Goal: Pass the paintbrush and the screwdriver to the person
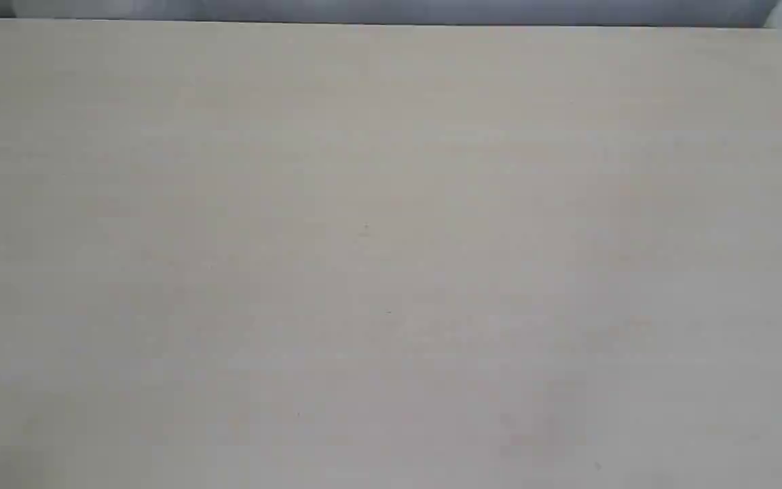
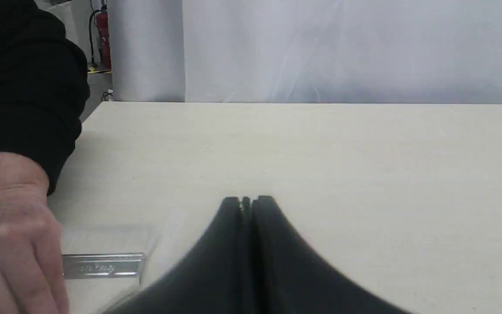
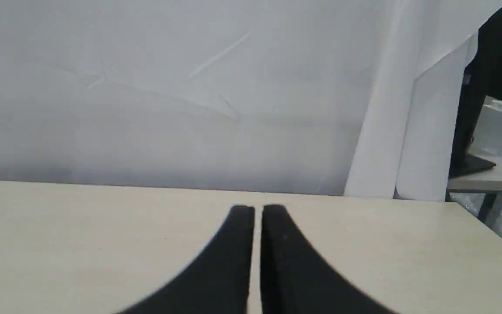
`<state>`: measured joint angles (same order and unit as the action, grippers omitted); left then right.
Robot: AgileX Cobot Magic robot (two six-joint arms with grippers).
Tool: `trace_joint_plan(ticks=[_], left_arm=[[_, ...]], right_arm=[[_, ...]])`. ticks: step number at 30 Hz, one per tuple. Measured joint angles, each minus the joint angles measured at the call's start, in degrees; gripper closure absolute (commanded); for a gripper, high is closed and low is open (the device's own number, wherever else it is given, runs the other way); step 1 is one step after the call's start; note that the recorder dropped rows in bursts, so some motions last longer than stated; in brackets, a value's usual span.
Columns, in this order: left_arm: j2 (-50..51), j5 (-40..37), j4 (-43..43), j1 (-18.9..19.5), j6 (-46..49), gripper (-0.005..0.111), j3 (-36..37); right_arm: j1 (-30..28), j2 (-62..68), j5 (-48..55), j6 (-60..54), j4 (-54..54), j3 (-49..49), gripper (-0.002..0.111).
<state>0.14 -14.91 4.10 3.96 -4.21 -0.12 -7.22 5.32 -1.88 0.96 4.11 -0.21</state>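
Observation:
In the left wrist view the paintbrush [image 2: 103,264] lies flat on the table, showing its silver ferrule and pale bristles. The person's bare hand [image 2: 9,235], with a dark sleeve above it, covers the handle. My left gripper [image 2: 246,201] is shut and is well above the table, apart from the brush. My right gripper [image 3: 257,210] has its fingers nearly together with only a thin slit between them and nothing held. The screwdriver is not visible in any view. The exterior view shows neither gripper.
The pale table [image 1: 391,258] fills the exterior view, with its far edge along the top. White sheeting [image 3: 146,96] hangs behind the table. A side desk with a black stand [image 3: 473,161] lies past the table's corner, and a red fire extinguisher [image 2: 104,39] stands far off.

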Motion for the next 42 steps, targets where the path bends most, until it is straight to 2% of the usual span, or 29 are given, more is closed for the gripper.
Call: trace_joint_plan(ticks=[4, 12, 31, 42], left_arm=[[0.0, 0.0, 0.0, 0.0, 0.0, 0.107, 0.0], [0.0, 0.0, 0.0, 0.0, 0.0, 0.107, 0.0], [0.0, 0.0, 0.0, 0.0, 0.0, 0.107, 0.0], [0.0, 0.0, 0.0, 0.0, 0.0, 0.107, 0.0]], right_arm=[[0.3, 0.0, 0.9, 0.0, -0.3, 0.0, 0.104], [5.1, 0.0, 1.9, 0.0, -0.6, 0.0, 0.104], [5.2, 0.0, 1.9, 0.0, -0.6, 0.0, 0.104], [2.9, 0.0, 1.9, 0.0, -0.6, 0.0, 0.104]])
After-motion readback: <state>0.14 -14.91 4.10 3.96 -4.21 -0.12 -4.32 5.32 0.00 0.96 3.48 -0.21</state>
